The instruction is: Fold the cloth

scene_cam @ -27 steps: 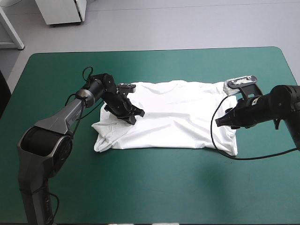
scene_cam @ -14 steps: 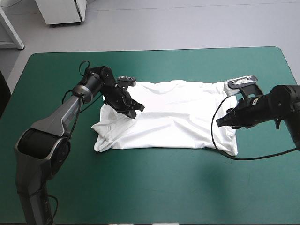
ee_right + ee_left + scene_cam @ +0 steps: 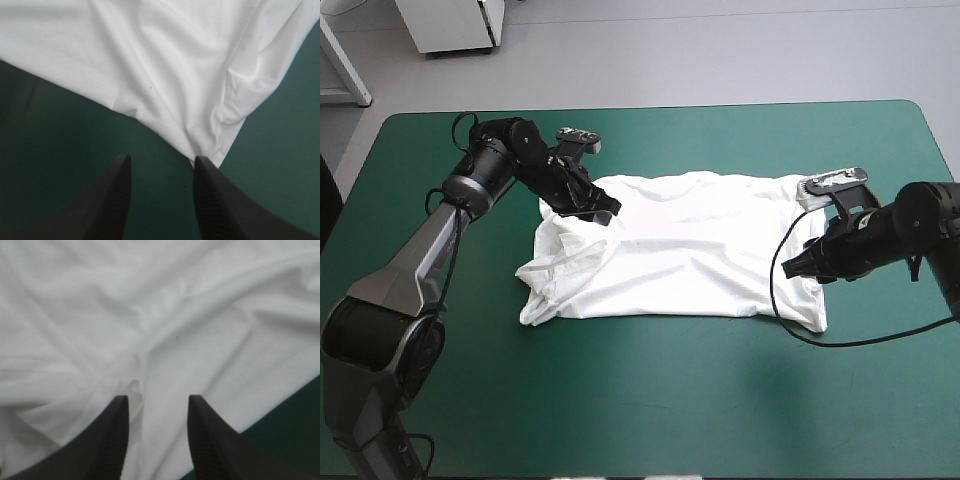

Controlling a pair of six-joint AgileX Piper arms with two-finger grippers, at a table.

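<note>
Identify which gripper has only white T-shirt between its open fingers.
The left gripper: T-shirt fills its gap, while the right gripper frames mostly teal-green cover.

We note: left arm (image 3: 438, 235) enters from left, stretched long toward far side, wrist bent inward. Left tool (image 3: 603, 214) points toward bench middle and downward, black fingers (image 3: 112, 440) parted, clear gap between tips. Right arm (image 3: 920, 222) enters from right, forearm near level. Right tool (image 3: 790, 268) aims leftward and down, its fingers likewise spread apart.
</note>
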